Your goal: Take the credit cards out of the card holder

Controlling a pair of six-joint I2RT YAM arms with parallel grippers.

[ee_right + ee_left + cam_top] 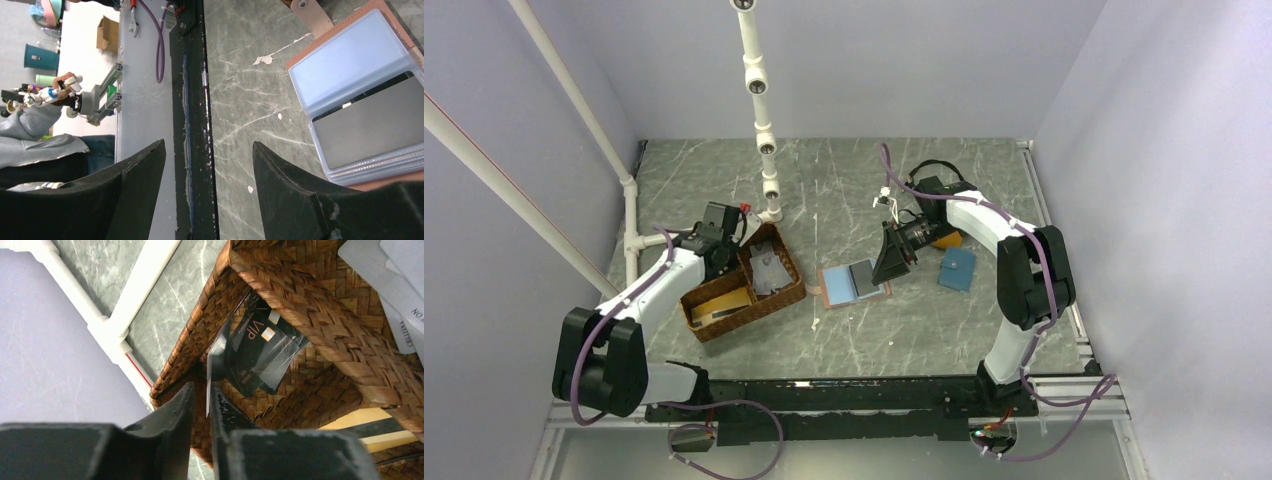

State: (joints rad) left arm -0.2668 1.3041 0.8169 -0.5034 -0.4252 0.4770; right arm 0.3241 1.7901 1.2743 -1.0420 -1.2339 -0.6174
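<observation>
The salmon-pink card holder (832, 291) lies open on the table, light-blue pockets up, with a grey credit card (864, 278) in its right half. The right wrist view shows that holder (350, 60), its snap tab and the card (370, 125) inside a clear pocket. My right gripper (886, 268) hovers at the holder's right edge, open and empty (207, 150). My left gripper (721, 228) is over the back-left corner of the wicker basket (724, 320). It is letting go of a thin credit card (216, 352), seen edge-on, that dips into the basket.
The basket (300, 300) holds a black VIP card (260, 350), grey cards (395, 290) and a yellow item. A teal-blue wallet (957, 268) and an orange wallet (946, 238) lie on the near side of my right forearm. White pipe framing (764, 130) stands at the back left.
</observation>
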